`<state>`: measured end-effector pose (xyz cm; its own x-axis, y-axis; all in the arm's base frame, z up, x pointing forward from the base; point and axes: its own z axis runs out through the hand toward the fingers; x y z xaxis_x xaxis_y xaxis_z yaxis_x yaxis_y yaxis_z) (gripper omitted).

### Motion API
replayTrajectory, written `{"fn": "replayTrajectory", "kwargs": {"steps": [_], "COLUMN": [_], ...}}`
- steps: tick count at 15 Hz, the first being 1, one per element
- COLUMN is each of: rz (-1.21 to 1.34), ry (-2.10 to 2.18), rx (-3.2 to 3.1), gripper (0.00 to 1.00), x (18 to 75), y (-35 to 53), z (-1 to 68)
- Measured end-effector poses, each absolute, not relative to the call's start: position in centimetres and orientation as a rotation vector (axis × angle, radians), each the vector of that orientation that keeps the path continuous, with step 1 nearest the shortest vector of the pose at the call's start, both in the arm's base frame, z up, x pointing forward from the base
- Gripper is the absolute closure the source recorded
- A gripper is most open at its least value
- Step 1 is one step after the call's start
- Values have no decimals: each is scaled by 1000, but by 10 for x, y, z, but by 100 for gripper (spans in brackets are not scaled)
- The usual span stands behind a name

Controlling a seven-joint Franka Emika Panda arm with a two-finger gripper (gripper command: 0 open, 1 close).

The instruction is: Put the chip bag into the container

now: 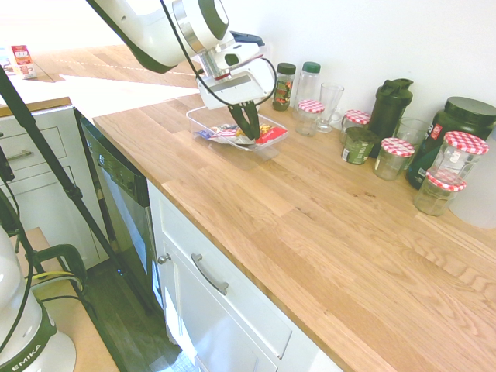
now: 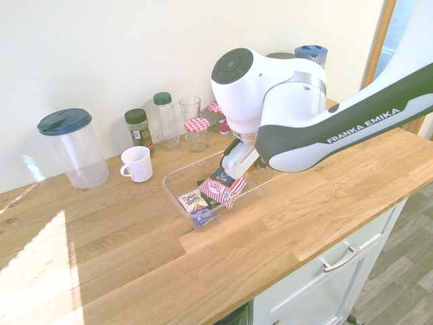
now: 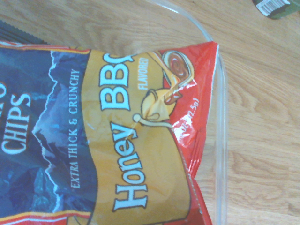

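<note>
Seemingly at the release step: chip bag [image 3: 136, 126] inside the container [image 3: 220, 140], claw [image 1: 253, 139] parted narrowly, right over the bag. Next, open wider, then lift straight up without snagging the crinkled wrapper.

chip bag [image 3: 136, 136]: red, blue, mustard | neighbouring packet [image 2: 222, 188]: red-white striped, seemingly

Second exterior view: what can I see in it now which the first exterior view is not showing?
Only the second exterior view: the white mug with a handle.
Only the first exterior view: the black plastic shaker bottle.
Both: the shallow clear plastic container with packets inside, and the tall clear bottle with green cap.
</note>
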<state>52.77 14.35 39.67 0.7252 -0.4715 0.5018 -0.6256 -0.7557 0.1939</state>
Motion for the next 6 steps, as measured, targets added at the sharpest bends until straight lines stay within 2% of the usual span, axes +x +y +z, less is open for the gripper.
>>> {"fn": "replayTrajectory", "kwargs": {"steps": [6], "rz": [654], "ry": [-855], "rx": [2598], "gripper": [0], "x": [521], "y": [154], "z": [415]}}
